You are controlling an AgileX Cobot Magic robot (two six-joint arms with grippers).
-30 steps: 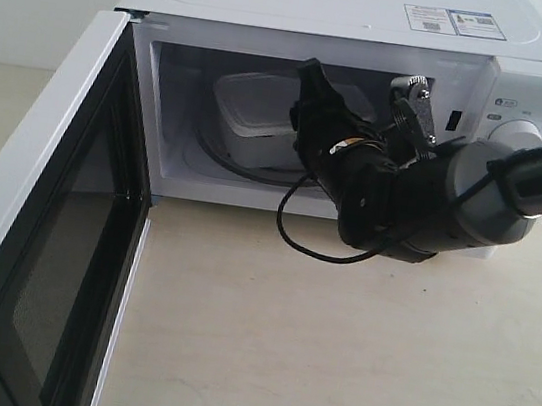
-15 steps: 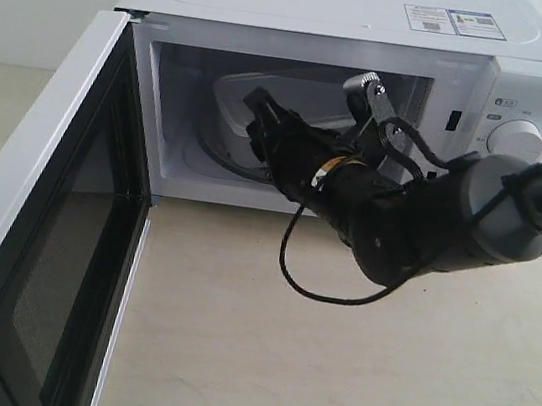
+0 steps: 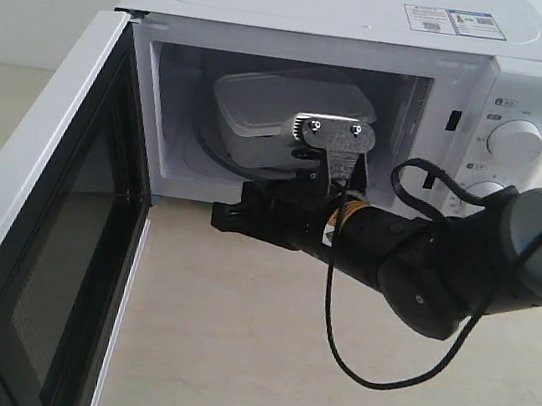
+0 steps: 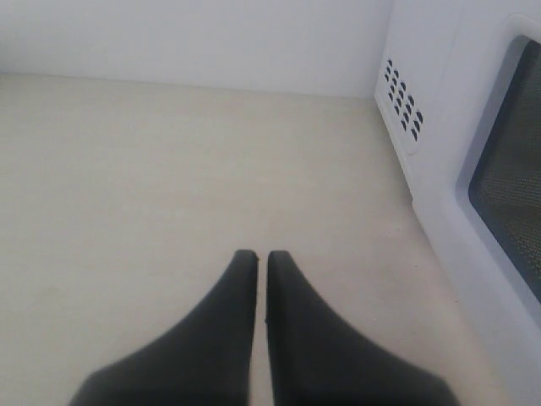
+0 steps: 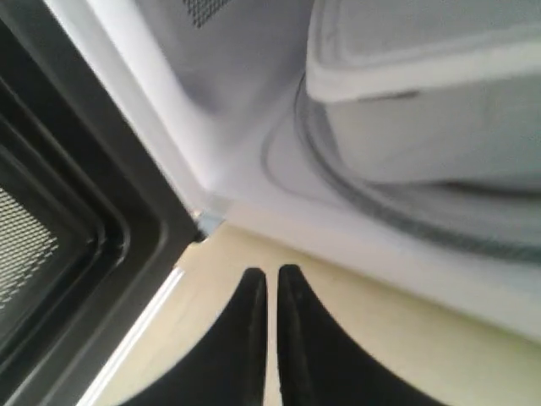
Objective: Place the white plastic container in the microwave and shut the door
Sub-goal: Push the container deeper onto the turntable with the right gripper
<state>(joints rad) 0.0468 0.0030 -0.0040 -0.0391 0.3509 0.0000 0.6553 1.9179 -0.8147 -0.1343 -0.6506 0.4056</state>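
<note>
The white plastic container (image 3: pixel 264 111) rests on the glass turntable (image 5: pixel 397 211) inside the white microwave (image 3: pixel 358 13); it also fills the upper part of the right wrist view (image 5: pixel 423 110). The door (image 3: pixel 35 230) stands wide open at the left, its black inner face (image 5: pixel 59 220) toward the cavity. My right gripper (image 3: pixel 223 219) (image 5: pixel 270 272) is shut and empty, outside the cavity, low over the table in front of the opening, pointing toward the door. The left gripper (image 4: pixel 256 255) is shut and empty over bare table beside the door's outer side (image 4: pixel 499 169).
Two round dials (image 3: pixel 515 141) sit on the microwave's right panel. A black cable (image 3: pixel 332 343) loops from the right arm down toward the beige tabletop (image 3: pixel 278 366). A pale wall stands behind.
My right gripper has drawn back out of the cavity and swung down and left, leaving the container on the turntable. The door has not moved.
</note>
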